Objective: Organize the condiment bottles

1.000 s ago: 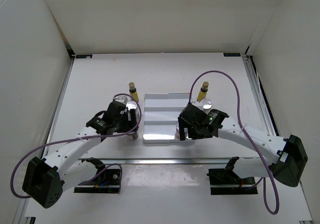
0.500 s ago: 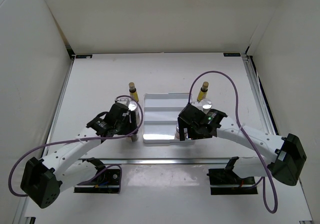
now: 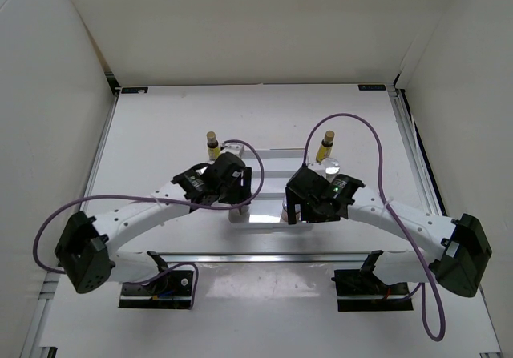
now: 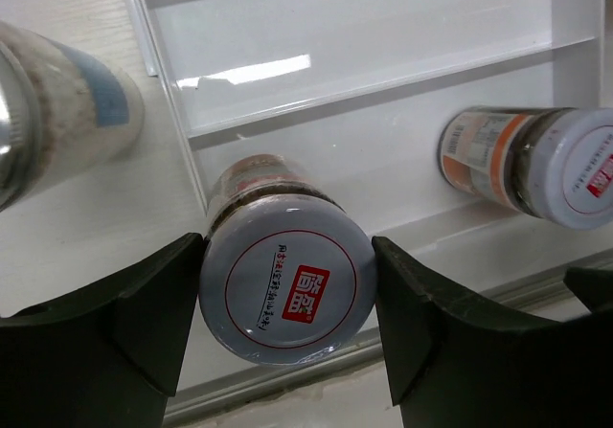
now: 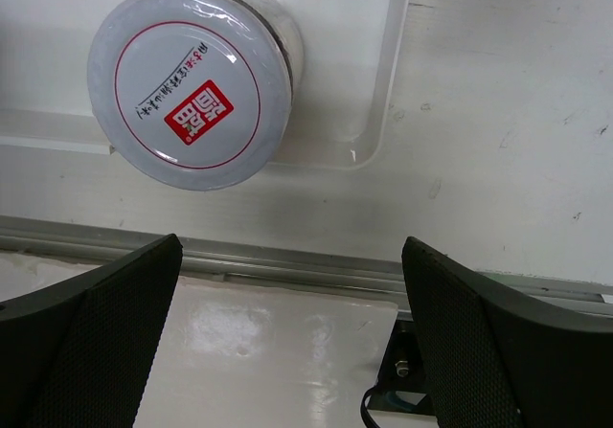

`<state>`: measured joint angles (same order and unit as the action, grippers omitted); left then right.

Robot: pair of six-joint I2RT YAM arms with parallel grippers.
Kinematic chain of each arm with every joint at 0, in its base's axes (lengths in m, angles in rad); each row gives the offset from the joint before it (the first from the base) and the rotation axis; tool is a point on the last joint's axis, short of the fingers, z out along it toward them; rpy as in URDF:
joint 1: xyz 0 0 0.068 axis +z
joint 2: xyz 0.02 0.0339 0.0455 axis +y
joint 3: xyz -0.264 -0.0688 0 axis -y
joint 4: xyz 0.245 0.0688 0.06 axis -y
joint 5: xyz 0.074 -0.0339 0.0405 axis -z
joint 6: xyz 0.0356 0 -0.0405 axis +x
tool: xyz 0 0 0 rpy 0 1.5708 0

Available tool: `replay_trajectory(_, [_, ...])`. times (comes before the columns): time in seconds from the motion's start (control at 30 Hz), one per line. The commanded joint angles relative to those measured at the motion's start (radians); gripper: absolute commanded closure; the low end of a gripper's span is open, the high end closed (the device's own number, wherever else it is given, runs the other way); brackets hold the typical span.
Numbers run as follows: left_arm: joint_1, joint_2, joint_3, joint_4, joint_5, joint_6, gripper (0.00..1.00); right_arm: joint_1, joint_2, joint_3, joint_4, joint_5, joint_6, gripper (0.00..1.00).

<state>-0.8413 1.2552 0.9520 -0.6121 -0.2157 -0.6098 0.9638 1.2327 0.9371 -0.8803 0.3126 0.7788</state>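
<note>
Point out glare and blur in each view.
Left wrist: a glare strip across the white stepped tray; the blue-labelled jar at the left edge blurred, the silver-lidded jar nearest the lens sharp. Right wrist: the red-stamped jar lid crisp, faint sheen on its rim. Top external: even light, nothing blurred.

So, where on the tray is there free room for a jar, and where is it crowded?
Free: both back steps of the tray. Crowded: the front step; the left hand holds a jar at its left end, a second jar stands in the right corner, and the open right hand hangs before it.
</note>
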Motion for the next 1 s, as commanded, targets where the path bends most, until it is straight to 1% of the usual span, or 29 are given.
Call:
replay_trajectory(0.0, [-0.012, 0.033, 0.039, 0.084, -0.039, -0.027, 0.8, 0.006, -0.027, -0.011, -0.014, 0.025, 0.03, 0.01])
replay_trajectory(0.1, [-0.021, 0.067, 0.004, 0.124, -0.039, -0.047, 0.8, 0.006, -0.036, -0.021, -0.023, 0.025, 0.03, 0.01])
replay_trajectory(0.17, [-0.03, 0.09, -0.015, 0.144, -0.039, -0.056, 0.76, 0.006, -0.047, -0.021, -0.023, 0.025, 0.04, 0.01])
replay_trajectory(0.23, [-0.03, 0.09, -0.033, 0.173, -0.039, -0.07, 0.69, 0.006, -0.059, -0.031, -0.032, 0.025, 0.049, 0.01])
replay_trajectory(0.37, [-0.03, 0.09, -0.062, 0.187, -0.028, -0.09, 0.33, 0.006, -0.078, -0.049, -0.032, 0.034, 0.05, 0.01])
replay_trajectory(0.4, [-0.039, 0.09, -0.062, 0.187, -0.028, -0.09, 0.2, 0.006, -0.078, -0.049, -0.043, 0.034, 0.06, 0.01])
replay_trajectory(0.43, [-0.039, 0.081, -0.062, 0.187, -0.028, -0.09, 0.13, 0.006, -0.078, -0.049, -0.057, 0.048, 0.06, 0.01])
replay_trajectory(0.47, [-0.039, 0.069, -0.046, 0.187, -0.028, -0.081, 0.03, 0.006, -0.078, -0.034, -0.068, 0.058, 0.06, 0.01])
replay_trajectory(0.5, [-0.039, 0.059, -0.033, 0.169, -0.028, -0.081, 0.0, 0.006, -0.078, -0.023, -0.104, 0.077, 0.072, 0.01])
replay_trajectory(0.57, [-0.039, 0.029, 0.026, 0.138, -0.028, -0.044, 0.0, -0.003, -0.078, 0.012, -0.14, 0.129, 0.085, 0.01])
replay_trajectory(0.63, [-0.039, 0.009, 0.104, 0.075, -0.037, -0.004, 0.0, -0.004, -0.078, 0.08, -0.172, 0.158, 0.053, 0.01])
replay_trajectory(0.73, [-0.039, -0.028, 0.195, 0.002, -0.074, 0.057, 0.0, -0.065, -0.056, 0.167, -0.195, 0.212, 0.017, 0.01])
replay_trajectory(0.77, [-0.039, -0.048, 0.209, -0.012, -0.085, 0.074, 0.0, -0.086, -0.041, 0.184, -0.195, 0.212, -0.018, 0.01])
replay_trajectory(0.8, [-0.039, -0.06, 0.221, -0.027, -0.1, 0.09, 0.0, -0.112, -0.024, 0.199, -0.195, 0.212, -0.041, 0.01])
replay_trajectory(0.83, [-0.039, -0.075, 0.231, -0.056, -0.143, 0.116, 0.0, -0.167, -0.007, 0.224, -0.184, 0.194, -0.067, 0.01])
replay_trajectory(0.87, [-0.039, -0.111, 0.231, -0.067, -0.171, 0.126, 0.0, -0.195, 0.002, 0.233, -0.175, 0.177, -0.122, 0.01])
replay_trajectory(0.9, [-0.039, -0.134, 0.219, -0.067, -0.224, 0.136, 0.0, -0.251, 0.002, 0.242, -0.151, 0.157, -0.148, 0.01])
replay_trajectory(0.97, [-0.029, -0.183, 0.163, -0.089, -0.251, 0.156, 0.0, -0.302, 0.033, 0.267, -0.131, 0.102, -0.193, 0.01])
